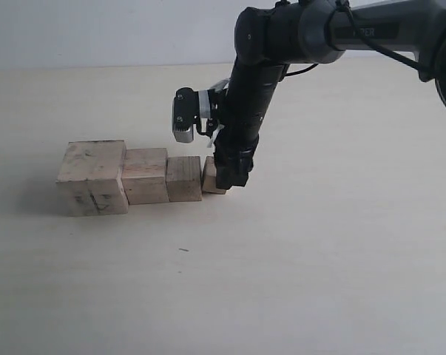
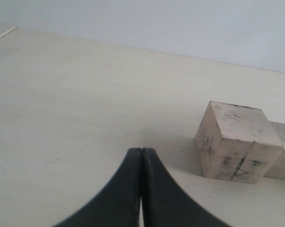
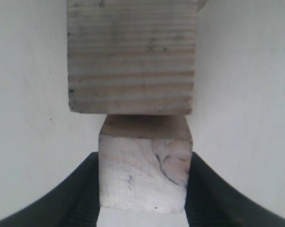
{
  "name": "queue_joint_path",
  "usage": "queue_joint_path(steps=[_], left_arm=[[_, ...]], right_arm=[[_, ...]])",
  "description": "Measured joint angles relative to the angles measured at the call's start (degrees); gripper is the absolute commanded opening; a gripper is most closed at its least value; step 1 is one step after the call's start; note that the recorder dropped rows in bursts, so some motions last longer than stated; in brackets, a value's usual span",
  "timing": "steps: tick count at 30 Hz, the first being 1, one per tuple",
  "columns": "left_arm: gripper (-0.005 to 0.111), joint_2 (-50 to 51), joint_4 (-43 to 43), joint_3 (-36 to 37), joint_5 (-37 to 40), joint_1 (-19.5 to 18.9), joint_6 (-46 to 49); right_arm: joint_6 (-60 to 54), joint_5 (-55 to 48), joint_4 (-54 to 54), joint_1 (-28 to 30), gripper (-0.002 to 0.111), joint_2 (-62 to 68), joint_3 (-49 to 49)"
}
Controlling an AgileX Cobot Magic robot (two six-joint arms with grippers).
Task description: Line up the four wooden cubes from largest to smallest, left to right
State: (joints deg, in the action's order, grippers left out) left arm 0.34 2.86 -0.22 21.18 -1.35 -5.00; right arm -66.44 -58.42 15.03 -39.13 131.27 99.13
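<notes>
Four pale wooden cubes stand in a row on the table. The largest cube, scuffed with dark marks, is at the left; it also shows in the left wrist view. Then come the second cube, the third cube and the smallest cube at the right end. My right gripper reaches down over the smallest cube with a finger pressed on each side, shut on it; the third cube lies just beyond. My left gripper is shut and empty, away from the largest cube.
The pale table stretches around the row, with bare surface in front and to the right. A light wall rises behind. The right arm comes in from the upper right.
</notes>
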Motion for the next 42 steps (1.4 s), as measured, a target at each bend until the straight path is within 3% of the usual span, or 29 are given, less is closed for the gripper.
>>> queue_joint_path(steps=[4, 7, 17, 21, 23, 27, 28, 42], left_arm=[[0.0, 0.0, 0.0, 0.0, 0.0, 0.0, 0.0], [0.0, 0.0, 0.0, 0.0, 0.0, 0.0, 0.0], [0.0, 0.0, 0.0, 0.0, 0.0, 0.0, 0.0], [0.0, 0.0, 0.0, 0.0, 0.0, 0.0, 0.0], [0.0, 0.0, 0.0, 0.0, 0.0, 0.0, 0.0], [0.0, 0.0, 0.0, 0.0, 0.0, 0.0, 0.0], [0.0, 0.0, 0.0, 0.0, 0.0, 0.0, 0.0], [0.0, 0.0, 0.0, 0.0, 0.0, 0.0, 0.0]], right_arm=[[0.0, 0.0, 0.6, 0.0, 0.062, 0.3, 0.1], [0.0, 0.0, 1.0, 0.0, 0.07, 1.1, 0.1], [2.3, 0.2, 0.9, -0.1, 0.07, 0.3, 0.1], [13.0, -0.3, -2.4, -0.1, 0.069, -3.5, 0.1], [18.6, -3.6, -4.4, -0.1, 0.062, -4.9, 0.1], [27.0, -5.9, -6.4, -0.1, 0.016, -5.5, 0.1], [28.1, -5.9, -6.9, -0.1, -0.001, -5.5, 0.1], [31.8, -5.6, -9.5, -0.1, 0.0, -0.4, 0.1]])
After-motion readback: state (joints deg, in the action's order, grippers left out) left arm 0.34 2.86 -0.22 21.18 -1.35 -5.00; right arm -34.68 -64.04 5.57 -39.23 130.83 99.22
